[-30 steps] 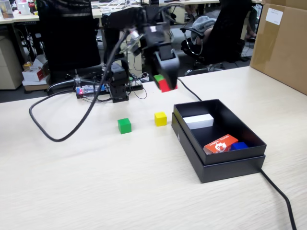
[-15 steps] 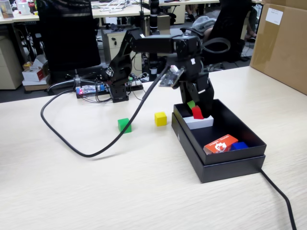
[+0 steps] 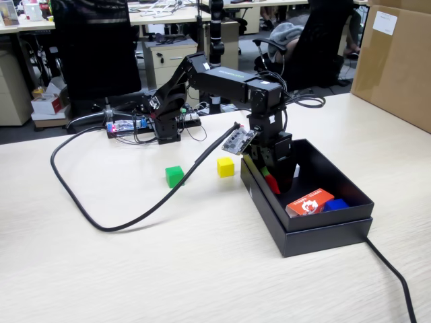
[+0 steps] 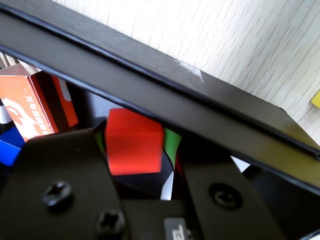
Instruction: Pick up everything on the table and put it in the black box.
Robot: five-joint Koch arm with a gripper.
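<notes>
gripper [image 3: 272, 180]: clamped on red cube [image 4: 133, 142], lowered inside black box [image 3: 316, 232] by its near-left wall | hidden: fingertips and most of the cube behind the box wall in fixed view | green cube [image 3: 174, 176], yellow cube [image 3: 225, 167]: on table [image 3: 135, 269], left of gripper | orange packet [image 4: 30, 102]: cut off, beside gripper

table [image 3: 135, 269]: pale matt wood-grain | black box [image 3: 323, 232]: matt cardboard | red cube [image 4: 134, 142]: smooth, matt

Orange packet [image 3: 310, 201] and blue block [image 3: 336, 204] crowd the black box [image 3: 323, 229].
</notes>
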